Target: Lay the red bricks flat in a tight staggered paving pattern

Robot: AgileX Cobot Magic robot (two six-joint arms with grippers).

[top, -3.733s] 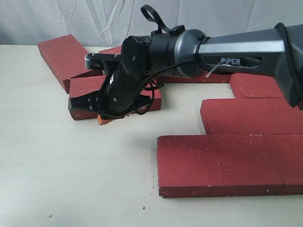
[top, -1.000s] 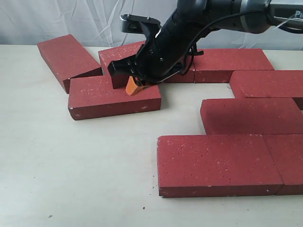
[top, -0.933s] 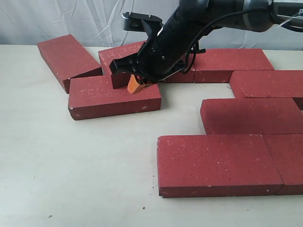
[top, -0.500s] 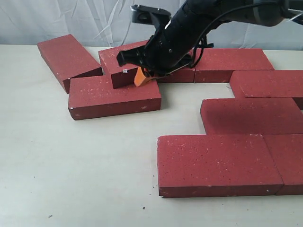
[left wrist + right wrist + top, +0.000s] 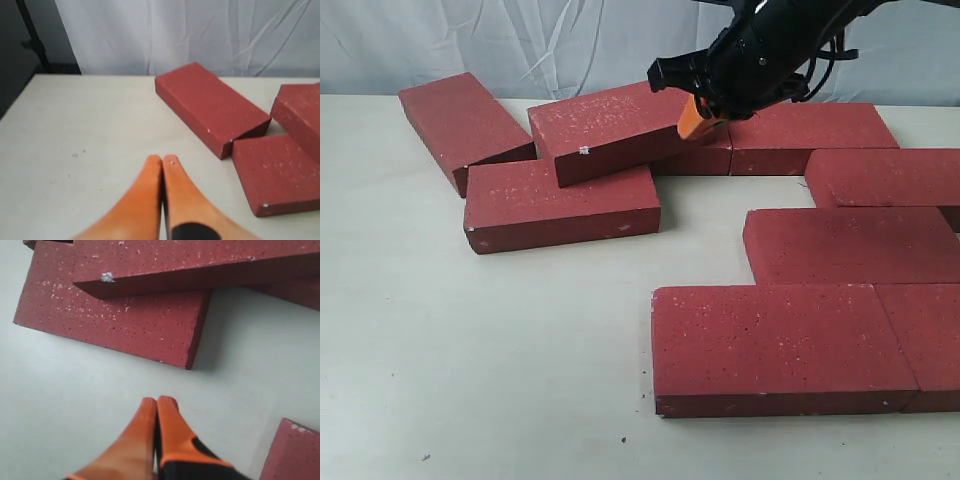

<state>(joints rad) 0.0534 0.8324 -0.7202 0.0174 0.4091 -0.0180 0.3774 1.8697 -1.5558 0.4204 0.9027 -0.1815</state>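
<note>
My right gripper [image 5: 692,119]: closed, empty.
It hangs over the bare table, in front of the tilted brick [image 5: 605,128]; a flat brick [image 5: 560,205] lies under that brick. My left gripper [image 5: 162,160] is closed.

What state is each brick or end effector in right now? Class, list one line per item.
Front loose brick: flat, skewed, apart from the paving.
Tilted brick: not flat, propped on the front loose brick's rear edge.
Far-left brick: flat, angled, unplaced.
Paved bricks: flat, in staggered rows.
Left end effector: shut, empty.
Right end effector: shut, empty.
</note>
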